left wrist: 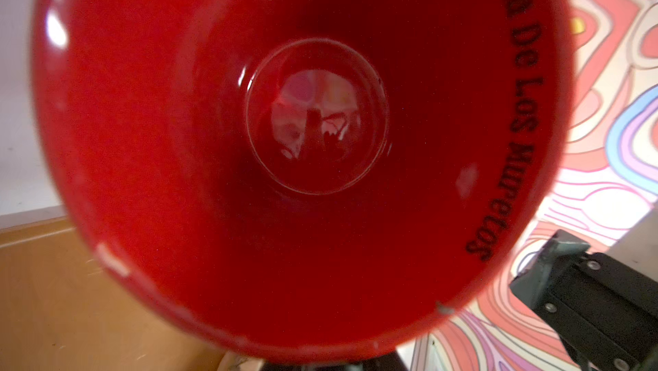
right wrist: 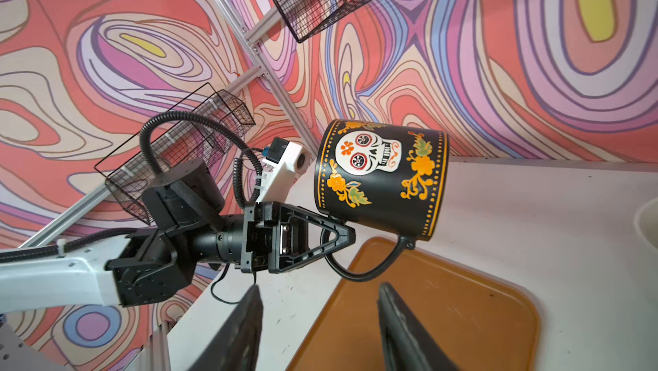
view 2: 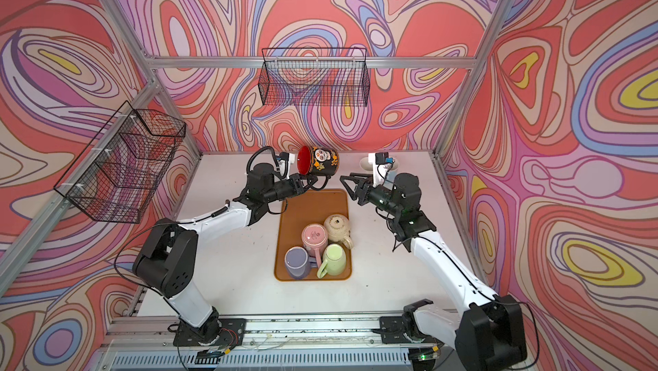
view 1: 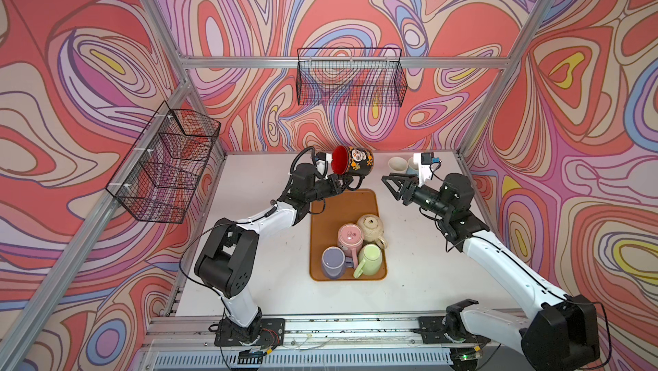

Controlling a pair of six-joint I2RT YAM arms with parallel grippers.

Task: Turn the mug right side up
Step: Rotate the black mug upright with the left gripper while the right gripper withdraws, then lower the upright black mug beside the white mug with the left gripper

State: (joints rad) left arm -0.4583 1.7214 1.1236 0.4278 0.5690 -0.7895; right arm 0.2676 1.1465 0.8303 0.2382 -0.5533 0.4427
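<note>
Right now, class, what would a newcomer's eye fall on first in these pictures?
The black skull mug, red inside, held on its side by the left tool at its handle, near the far end of the tray. Then four pastel mugs huddled at its near end, and the right tool, open and empty.

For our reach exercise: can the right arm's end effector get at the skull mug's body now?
Probably yes: the open right end effector faces the skull mug with nothing between, and the left end effector grips only its handle, leaving the body free.
</note>
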